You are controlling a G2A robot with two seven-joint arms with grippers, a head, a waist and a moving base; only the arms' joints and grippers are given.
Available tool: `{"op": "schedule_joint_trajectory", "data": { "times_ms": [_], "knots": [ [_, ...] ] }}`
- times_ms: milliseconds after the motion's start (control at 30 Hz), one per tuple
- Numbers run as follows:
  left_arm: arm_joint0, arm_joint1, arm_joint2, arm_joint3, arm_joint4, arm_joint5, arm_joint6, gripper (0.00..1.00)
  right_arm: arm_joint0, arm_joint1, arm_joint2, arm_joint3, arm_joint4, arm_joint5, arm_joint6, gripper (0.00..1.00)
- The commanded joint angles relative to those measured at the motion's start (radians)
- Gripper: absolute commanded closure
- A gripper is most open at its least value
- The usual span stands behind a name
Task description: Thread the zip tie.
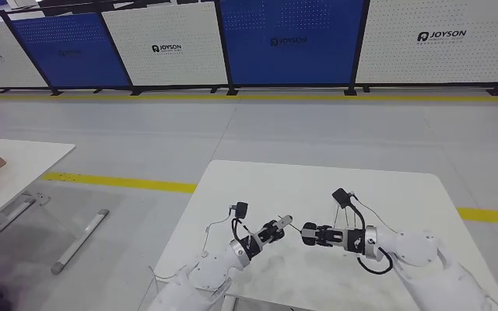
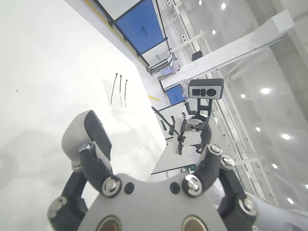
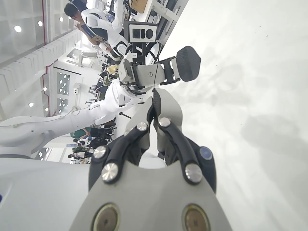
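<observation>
Between the clenched fingers of the right gripper (image 3: 154, 97) rises one thin black zip tie (image 3: 156, 73), apparently pinched there. Opposite it, the left gripper (image 2: 149, 126) gapes wide. Three spare zip ties (image 2: 119, 88) lie side by side on the table (image 2: 48, 49), well apart from both.

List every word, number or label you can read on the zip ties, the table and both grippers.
Zip ties lying on the table: none.
Table: none.
Left gripper: none.
Right gripper: none; the thin black strip it pinches is too thin to show any print.
</observation>
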Motion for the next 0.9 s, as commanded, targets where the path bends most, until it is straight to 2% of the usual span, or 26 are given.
{"op": "schedule_joint_trajectory", "data": {
  "times_ms": [0,33,100,133,167,200,233,400,433,467,633,867],
  "knots": [
    [0.001,0.001,0.003,0.000,-0.020,-0.031,-0.035,0.00,0.000,0.000,0.000,0.000,0.000,0.000,0.000,1.00],
    [0.001,0.002,0.000,0.004,-0.026,-0.049,-0.055,0.00,0.000,0.000,0.000,0.000,0.000,0.000,0.000,1.00],
    [0.000,0.003,-0.003,-0.001,-0.028,-0.049,-0.076,0.00,0.000,0.000,0.000,0.000,0.000,0.000,0.000,1.00],
    [0.003,0.003,-0.007,0.001,-0.057,-0.049,-0.077,0.00,0.000,0.000,0.000,0.000,0.000,0.000,0.000,1.00],
    [0.001,0.003,-0.010,0.002,-0.069,-0.049,-0.082,0.33,0.000,0.000,0.000,0.000,0.000,0.000,0.000,1.00],
    [0.000,0.002,-0.013,0.002,-0.085,-0.049,-0.087,0.56,0.000,0.000,0.000,0.000,0.000,0.000,0.000,1.00],
    [-0.001,0.002,-0.016,0.003,-0.101,-0.049,-0.095,0.67,0.000,0.000,0.000,0.000,0.000,0.000,0.000,1.00],
    [-0.004,0.001,-0.020,0.008,-0.098,-0.049,-0.113,0.89,0.000,0.000,0.000,0.000,0.000,0.000,0.000,1.00],
    [-0.005,0.001,-0.019,0.013,-0.097,-0.049,-0.113,0.97,0.000,0.000,0.000,0.000,0.000,0.000,0.000,1.00],
    [-0.008,0.000,-0.018,0.016,-0.097,-0.049,-0.113,1.00,0.000,0.000,0.000,0.000,0.000,0.000,0.000,1.00],
    [-0.011,-0.002,-0.020,0.022,-0.098,-0.049,-0.113,1.00,0.000,0.000,0.000,0.000,0.000,0.000,0.000,1.00],
    [0.001,0.000,-0.031,0.001,-0.091,-0.049,-0.139,1.00,0.000,0.000,0.000,0.000,0.000,0.000,0.000,1.00]
  ]
}}
